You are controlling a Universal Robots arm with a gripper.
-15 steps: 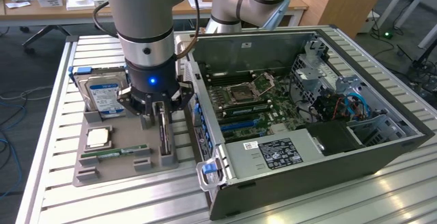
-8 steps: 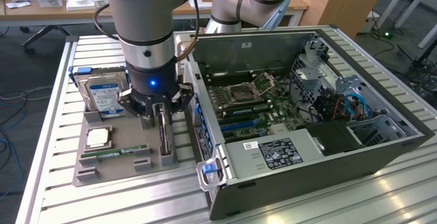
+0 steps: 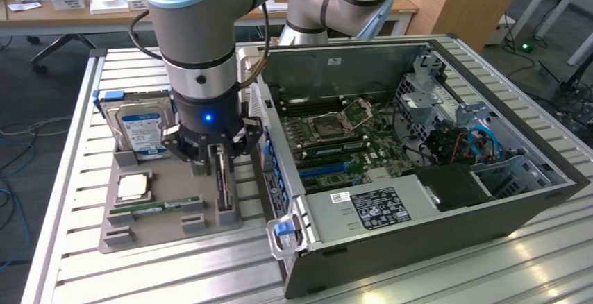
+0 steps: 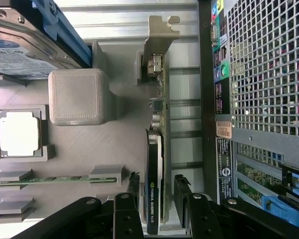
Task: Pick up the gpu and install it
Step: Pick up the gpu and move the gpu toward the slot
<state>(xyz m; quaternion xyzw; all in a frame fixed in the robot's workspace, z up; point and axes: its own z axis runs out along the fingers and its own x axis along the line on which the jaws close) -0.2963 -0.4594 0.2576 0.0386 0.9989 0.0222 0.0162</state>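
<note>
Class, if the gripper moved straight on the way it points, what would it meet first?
Probably the gpu, standing on edge in the grey holder: the open gripper points down at it, fingers either side. Depth is unclear.

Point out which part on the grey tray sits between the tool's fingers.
The graphics card, standing on edge inside the open tool. The hard drive, processor chip and memory stick sit off to one side.
</note>
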